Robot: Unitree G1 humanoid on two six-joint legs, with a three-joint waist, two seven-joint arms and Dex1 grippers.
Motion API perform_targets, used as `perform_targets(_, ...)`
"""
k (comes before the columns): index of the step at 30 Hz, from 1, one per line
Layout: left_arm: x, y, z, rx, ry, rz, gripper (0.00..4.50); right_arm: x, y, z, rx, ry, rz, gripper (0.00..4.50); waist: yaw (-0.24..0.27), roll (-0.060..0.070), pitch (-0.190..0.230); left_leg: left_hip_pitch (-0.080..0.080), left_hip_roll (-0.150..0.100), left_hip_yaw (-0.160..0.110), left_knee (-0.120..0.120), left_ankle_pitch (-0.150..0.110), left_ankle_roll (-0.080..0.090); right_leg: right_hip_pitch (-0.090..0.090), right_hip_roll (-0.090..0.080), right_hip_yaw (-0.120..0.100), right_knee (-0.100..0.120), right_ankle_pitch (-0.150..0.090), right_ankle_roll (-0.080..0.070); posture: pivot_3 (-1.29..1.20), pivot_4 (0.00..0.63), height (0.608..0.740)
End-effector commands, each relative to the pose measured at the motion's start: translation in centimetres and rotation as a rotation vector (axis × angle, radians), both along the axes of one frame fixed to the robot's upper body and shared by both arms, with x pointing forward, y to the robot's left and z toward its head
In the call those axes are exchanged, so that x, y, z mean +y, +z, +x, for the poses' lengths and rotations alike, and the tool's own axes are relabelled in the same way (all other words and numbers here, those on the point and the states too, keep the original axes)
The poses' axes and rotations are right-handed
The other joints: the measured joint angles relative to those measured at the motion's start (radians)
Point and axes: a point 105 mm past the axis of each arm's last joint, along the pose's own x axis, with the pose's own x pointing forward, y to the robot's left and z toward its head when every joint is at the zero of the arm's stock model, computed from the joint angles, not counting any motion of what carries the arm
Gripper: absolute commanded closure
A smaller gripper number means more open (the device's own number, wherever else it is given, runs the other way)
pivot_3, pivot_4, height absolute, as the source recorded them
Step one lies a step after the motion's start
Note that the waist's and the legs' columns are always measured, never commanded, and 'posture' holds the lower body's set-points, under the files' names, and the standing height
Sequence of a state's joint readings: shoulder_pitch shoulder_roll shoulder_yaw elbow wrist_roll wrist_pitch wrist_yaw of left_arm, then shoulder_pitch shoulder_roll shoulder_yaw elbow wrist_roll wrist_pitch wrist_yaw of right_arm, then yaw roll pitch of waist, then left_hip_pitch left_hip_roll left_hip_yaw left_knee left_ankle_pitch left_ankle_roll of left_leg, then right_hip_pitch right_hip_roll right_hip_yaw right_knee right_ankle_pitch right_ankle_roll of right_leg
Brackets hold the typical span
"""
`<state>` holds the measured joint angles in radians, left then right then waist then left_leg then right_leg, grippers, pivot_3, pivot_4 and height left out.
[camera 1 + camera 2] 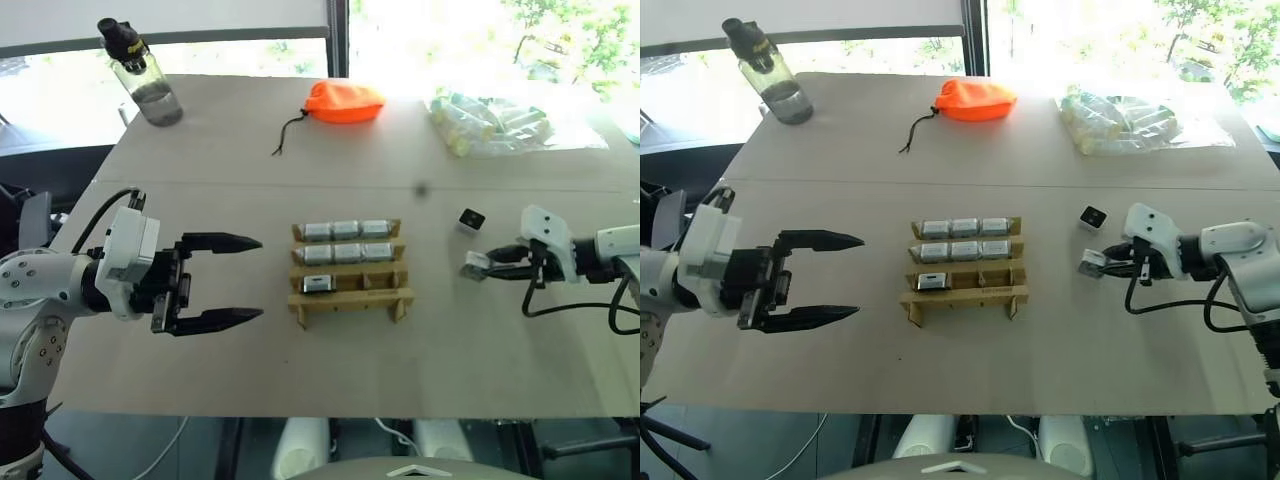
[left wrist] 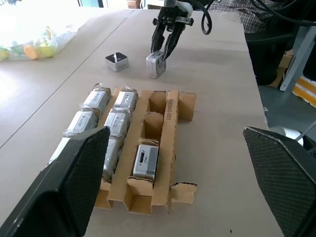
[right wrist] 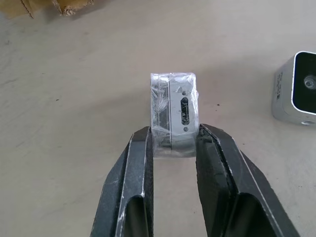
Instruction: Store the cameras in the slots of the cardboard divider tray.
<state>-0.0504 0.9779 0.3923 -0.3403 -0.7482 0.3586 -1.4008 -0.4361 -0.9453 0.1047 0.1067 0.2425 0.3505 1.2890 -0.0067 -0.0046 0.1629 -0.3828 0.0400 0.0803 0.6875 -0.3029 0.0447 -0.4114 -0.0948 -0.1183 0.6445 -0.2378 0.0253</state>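
Wide open near the camera, the left gripper [image 1: 250,278] waits beside the cardboard divider tray [image 1: 350,273], while the right gripper [image 3: 173,148] clamps a film-wrapped camera [image 3: 174,112] on the table, small, rigid, probably slippery, best gripped on flat sides.

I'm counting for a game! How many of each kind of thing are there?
cardboard tray: 1
cameras: 9 (7 in the cardboard tray, loose camera, held camera in the right tool)
orange pouch: 1
bottle: 1
bag of tubes: 1
total: 13
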Motion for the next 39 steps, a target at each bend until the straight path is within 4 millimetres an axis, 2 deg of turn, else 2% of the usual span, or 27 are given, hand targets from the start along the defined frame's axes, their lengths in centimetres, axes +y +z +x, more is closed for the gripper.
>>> perform_targets(1, 0.1, 0.9, 0.1, -0.039, -0.002, 0.012, 0.00, 1.4, 3.1, 0.4, -0.106, 0.064, 0.009, 3.83, 0.000, 0.000, 0.000, 0.000, 0.000, 0.000, 0.000, 0.000, 0.000, 0.000, 0.000, 0.000, 0.000, 0.000, 0.000, 0.00, 0.150, 0.726)
perform_targets(2, 0.1, 0.9, 0.1, -0.039, -0.002, 0.012, 0.00, 1.9, 3.7, 0.4, -0.126, 0.084, 0.009, 3.83, -0.001, 0.000, 0.000, 0.000, 0.000, 0.000, 0.000, 0.000, 0.000, 0.000, 0.000, 0.000, 0.000, 0.000, 0.000, 0.00, 0.150, 0.726)
perform_targets(4, 0.2, 0.8, 0.2, -0.039, -0.001, 0.012, 0.00, 4.6, 5.4, 0.0, -0.185, 0.174, 0.027, 3.83, -0.006, 0.001, 0.000, 0.001, 0.000, 0.000, 0.000, 0.000, 0.000, 0.000, 0.000, 0.000, 0.001, 0.000, 0.000, 0.00, 0.150, 0.726)
perform_targets(6, 0.2, 0.8, 0.3, -0.039, 0.000, 0.012, 0.00, 6.6, 6.4, -0.5, -0.203, 0.234, 0.045, 3.83, -0.009, 0.001, 0.000, 0.001, 0.001, 0.001, 0.000, 0.000, 0.000, 0.000, 0.001, 0.001, 0.001, 0.000, 0.000, 0.00, 0.150, 0.726)
perform_targets(8, 0.3, 0.7, 0.3, -0.035, 0.004, 0.010, 0.00, 8.8, 7.0, -1.6, -0.192, 0.312, 0.060, 3.83, -0.005, 0.001, 0.000, 0.000, 0.001, 0.000, 0.000, 0.000, 0.000, -0.001, 0.001, 0.000, 0.001, 0.000, 0.000, 0.00, 0.150, 0.726)
perform_targets(9, 0.5, 0.4, 0.3, -0.022, 0.012, 0.013, 0.00, 10.8, 7.6, -2.4, -0.170, 0.362, 0.121, 3.83, -0.004, 0.000, 0.000, 0.000, 0.001, -0.001, 0.000, 0.000, 0.000, -0.001, 0.001, 0.000, 0.001, 0.000, 0.000, 0.00, 0.150, 0.726)
perform_targets(11, 0.8, 0.0, 0.2, -0.005, 0.019, 0.024, 0.00, 13.2, 8.4, -3.3, -0.142, 0.416, 0.182, 3.83, -0.003, 0.000, 0.000, -0.001, 0.001, -0.001, 0.000, 0.000, 0.000, -0.001, 0.001, -0.001, 0.000, 0.000, 0.000, 0.00, 0.150, 0.726)
perform_targets(15, 1.0, -0.3, -0.2, 0.008, 0.017, 0.027, 0.00, 16.7, 7.8, -4.0, -0.146, 0.487, 0.158, 3.83, 0.000, 0.000, 0.000, -0.002, -0.001, -0.002, 0.000, 0.000, 0.000, -0.002, -0.001, -0.002, 0.000, 0.000, 0.000, 0.00, 0.150, 0.726)
perform_targets(20, 1.0, -0.9, -1.0, 0.035, 0.011, 0.048, 0.00, 19.4, 7.0, -4.1, -0.121, 0.483, 0.126, 3.83, 0.001, 0.000, 0.000, -0.003, -0.001, -0.004, 0.001, 0.000, 0.000, -0.002, -0.001, -0.003, 0.001, 0.000, 0.000, 0.00, 0.150, 0.726)
perform_targets(22, 0.9, -1.1, -1.4, 0.045, 0.009, 0.056, 0.00, 19.7, 6.1, -3.9, -0.125, 0.480, 0.086, 3.83, -0.004, 0.000, 0.000, -0.003, -0.001, -0.004, 0.001, 0.000, 0.000, -0.002, -0.001, -0.003, 0.001, 0.000, 0.000, 0.00, 0.150, 0.726)
perform_targets(26, 0.9, -1.2, -1.7, 0.051, 0.018, 0.063, 0.00, 18.9, 4.9, -3.3, -0.141, 0.467, 0.005, 3.83, -0.002, 0.000, 0.000, -0.003, -0.001, -0.004, 0.001, 0.000, 0.000, -0.002, -0.001, -0.004, 0.001, 0.000, 0.000, 0.00, 0.150, 0.726)
perform_targets(39, 1.0, -1.7, -1.5, 0.059, 0.019, 0.102, 0.00, 18.2, 3.7, -2.6, -0.158, 0.445, -0.074, 3.83, -0.003, -0.001, 0.000, -0.003, -0.001, -0.004, 0.001, 0.000, 0.000, -0.002, -0.001, -0.003, 0.001, 0.000, 0.000, 0.00, 0.150, 0.726)
